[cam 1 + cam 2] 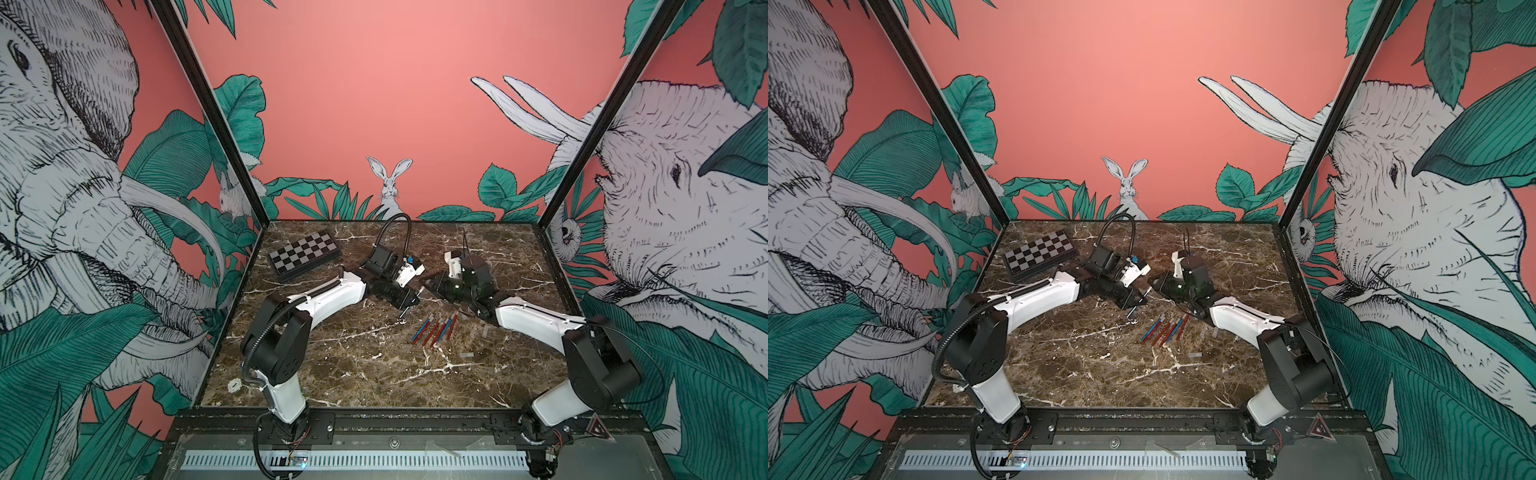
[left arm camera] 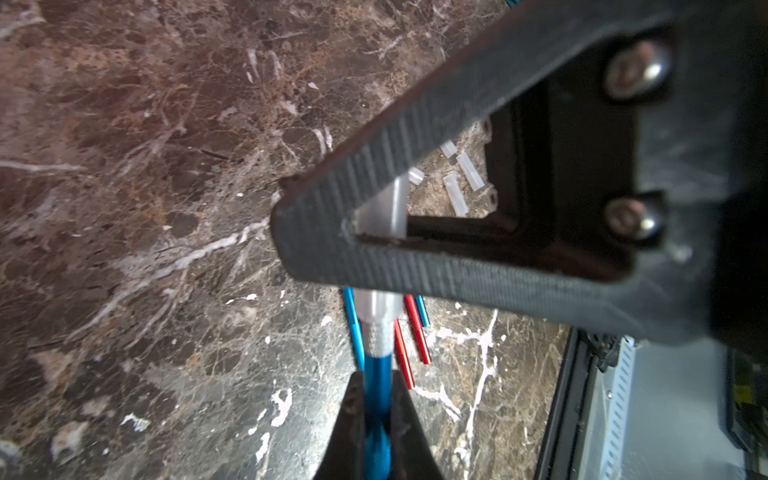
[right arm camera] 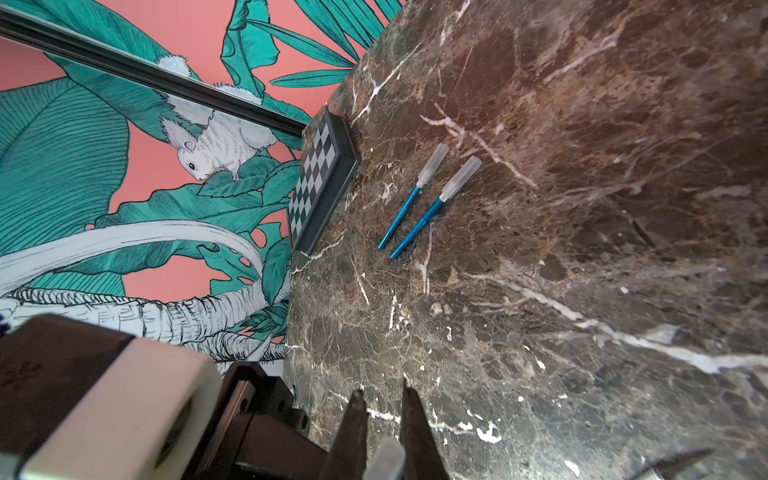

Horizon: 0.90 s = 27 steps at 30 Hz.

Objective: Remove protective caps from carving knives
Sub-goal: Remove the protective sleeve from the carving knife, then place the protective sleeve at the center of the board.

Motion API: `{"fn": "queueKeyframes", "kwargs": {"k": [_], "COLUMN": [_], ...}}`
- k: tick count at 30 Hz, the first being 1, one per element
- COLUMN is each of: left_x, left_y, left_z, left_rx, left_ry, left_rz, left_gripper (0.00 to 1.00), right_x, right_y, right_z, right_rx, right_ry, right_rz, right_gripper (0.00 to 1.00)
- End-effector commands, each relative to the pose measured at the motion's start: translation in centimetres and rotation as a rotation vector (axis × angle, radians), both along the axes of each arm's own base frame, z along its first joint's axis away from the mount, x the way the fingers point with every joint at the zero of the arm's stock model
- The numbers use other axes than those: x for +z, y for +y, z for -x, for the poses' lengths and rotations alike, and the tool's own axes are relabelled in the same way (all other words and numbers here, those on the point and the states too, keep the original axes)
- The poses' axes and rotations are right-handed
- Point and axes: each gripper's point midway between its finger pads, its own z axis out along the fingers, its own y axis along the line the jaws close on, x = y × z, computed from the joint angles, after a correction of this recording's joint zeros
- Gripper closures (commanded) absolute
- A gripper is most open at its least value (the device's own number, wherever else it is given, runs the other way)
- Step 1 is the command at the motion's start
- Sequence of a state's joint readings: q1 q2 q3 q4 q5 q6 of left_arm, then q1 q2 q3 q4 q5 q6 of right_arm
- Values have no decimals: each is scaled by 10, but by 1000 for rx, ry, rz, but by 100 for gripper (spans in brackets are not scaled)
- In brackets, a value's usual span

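Note:
My left gripper [image 2: 376, 374] is shut on the blue handle of a carving knife [image 2: 377, 365]. It holds the knife above the table between the two arms, seen in both top views [image 1: 405, 311] [image 1: 1130, 312]. The knife's clear protective cap [image 2: 377, 305] sits on its tip. My right gripper [image 3: 384, 388] is shut on that cap [image 3: 386, 461], and one of its dark fingers [image 2: 415, 266] covers the cap's middle. The two grippers [image 1: 411, 300] [image 1: 424, 286] meet tip to tip. Two more capped blue knives [image 3: 415, 195] [image 3: 440, 203] lie side by side on the marble.
A row of red and blue knives [image 1: 436, 328] [image 1: 1165, 330] lies just in front of the grippers. Loose clear caps [image 1: 467, 355] [image 2: 469, 170] are scattered to their right. A checkered board [image 1: 303, 253] [image 3: 322, 178] sits at the back left. Walls enclose the marble table [image 1: 353, 374].

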<state>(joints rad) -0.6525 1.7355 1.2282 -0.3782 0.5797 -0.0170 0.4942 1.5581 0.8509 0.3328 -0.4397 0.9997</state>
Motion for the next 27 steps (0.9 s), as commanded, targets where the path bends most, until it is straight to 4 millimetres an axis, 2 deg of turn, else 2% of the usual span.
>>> {"fn": "queueKeyframes", "kwargs": {"k": [1,8,9,15,21,27], "left_x": [-5,-9,-9,-8,-2,-11], "left_y": [24,33,34,36,31,33], "left_z": [56,68,69,69,58,31], "left_rx": [-49,-42,-44,-46,-34,28], "left_ry": [178,178,178,162,141,135], "left_rz": [-51,-56,-56,-57,-47,-87], "left_gripper": [100,100,100,100,100,100], "right_x": [24,29,20,15,-10,-56], "right_y": [-53,-79,-81,-81,-100,-116], "right_z": [-64,-78,-81,-89,-77,-48], "right_rx": [-278,-396,-407,-413,-406,-281], "right_ry": [-207,-236,-218,-199,-86,110], "right_rz": [67,31,46,60,137,234], "right_gripper": [91,92,92,92,91,89]}}
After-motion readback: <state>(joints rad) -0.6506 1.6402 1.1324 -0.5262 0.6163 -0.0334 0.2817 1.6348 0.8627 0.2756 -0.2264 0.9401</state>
